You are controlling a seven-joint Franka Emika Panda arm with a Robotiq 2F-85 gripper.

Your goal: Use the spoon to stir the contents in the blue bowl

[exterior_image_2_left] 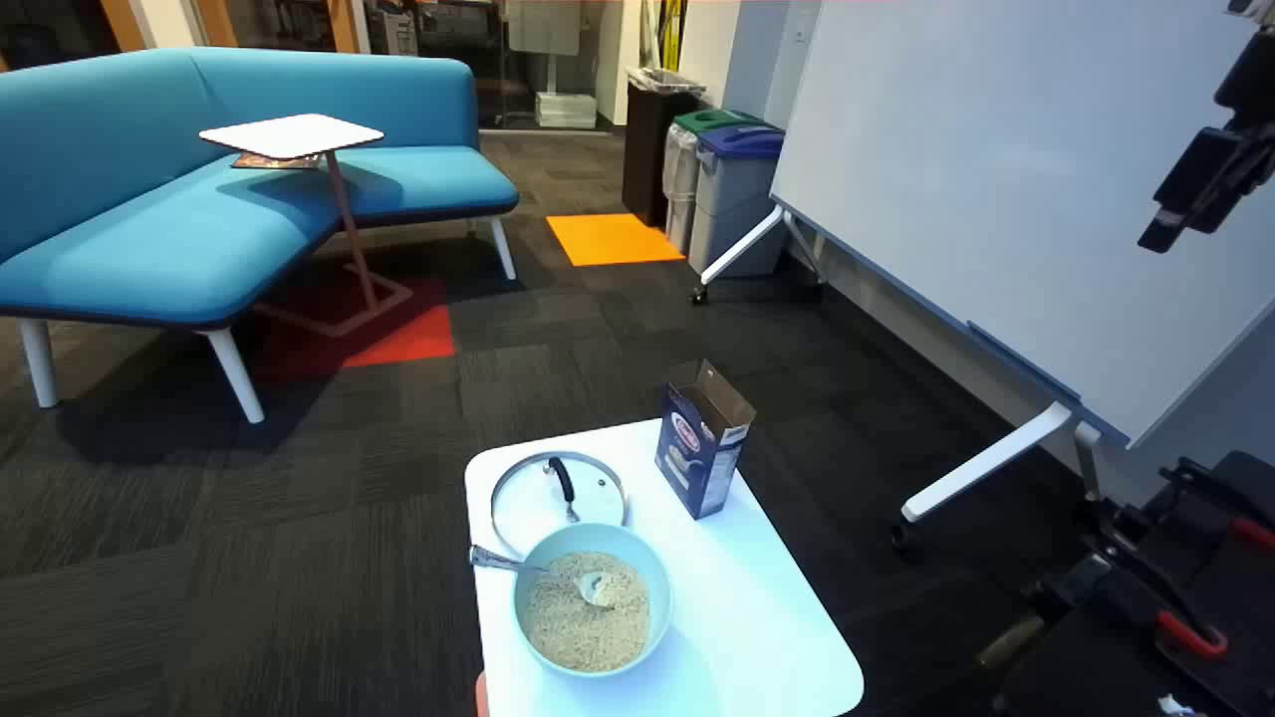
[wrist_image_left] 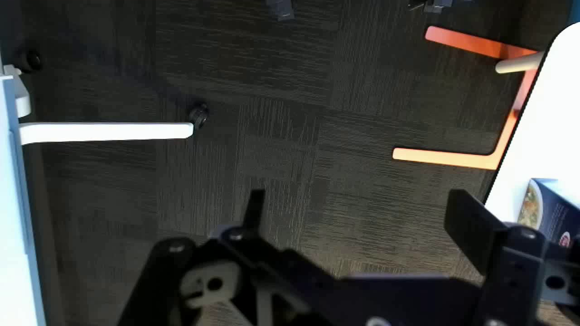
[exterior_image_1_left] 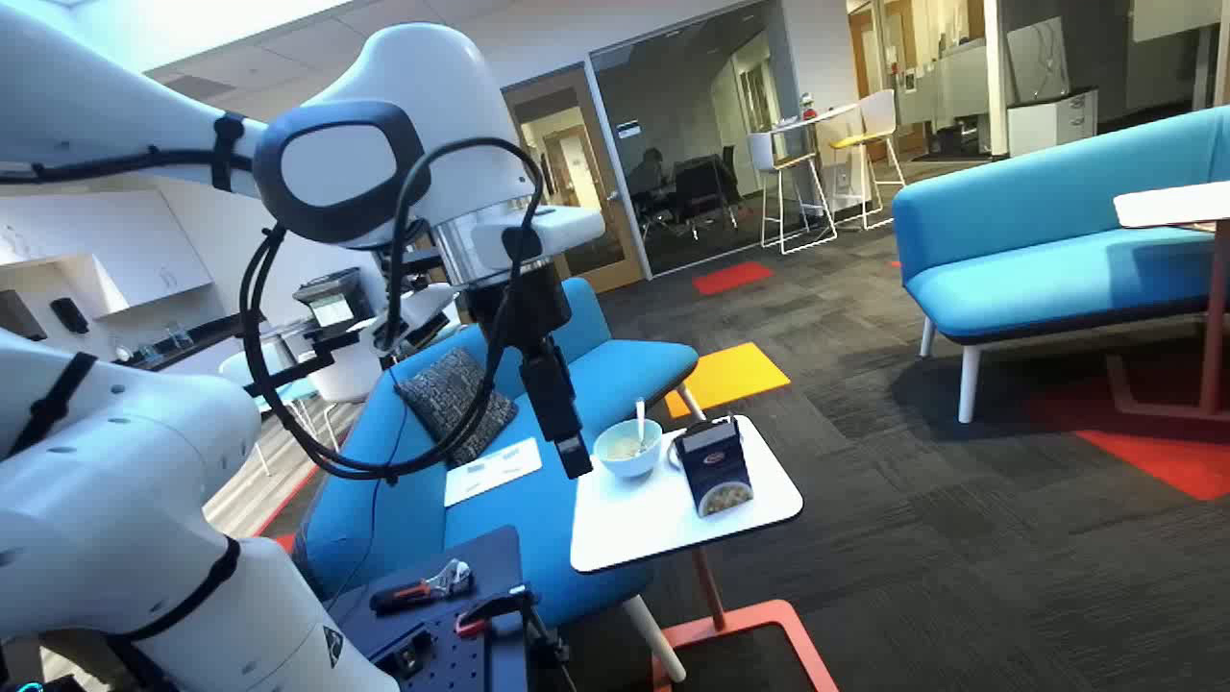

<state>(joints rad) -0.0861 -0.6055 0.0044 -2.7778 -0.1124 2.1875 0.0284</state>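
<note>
The blue bowl (exterior_image_1_left: 629, 463) is pale blue-green and stands on a small white side table (exterior_image_1_left: 625, 529); it also shows in an exterior view (exterior_image_2_left: 658, 597). It holds beige grainy contents (exterior_image_2_left: 583, 632). A metal spoon (exterior_image_2_left: 506, 561) rests in it; its head lies in the contents and its handle leans out over the rim. The spoon handle also shows in an exterior view (exterior_image_1_left: 641, 415). My gripper (wrist_image_left: 358, 192) is open and empty, pointing down over the dark floor. It is high and well to the side of the bowl (exterior_image_2_left: 1180, 214). Bowl and spoon are out of the wrist view.
A navy box (exterior_image_2_left: 697, 448) with an open top stands on the table; it also shows in the wrist view (wrist_image_left: 559, 213). A glass lid (exterior_image_2_left: 528, 503) with a black handle lies beside the bowl. A whiteboard (exterior_image_2_left: 996, 149) and a blue sofa (exterior_image_1_left: 567, 413) are near.
</note>
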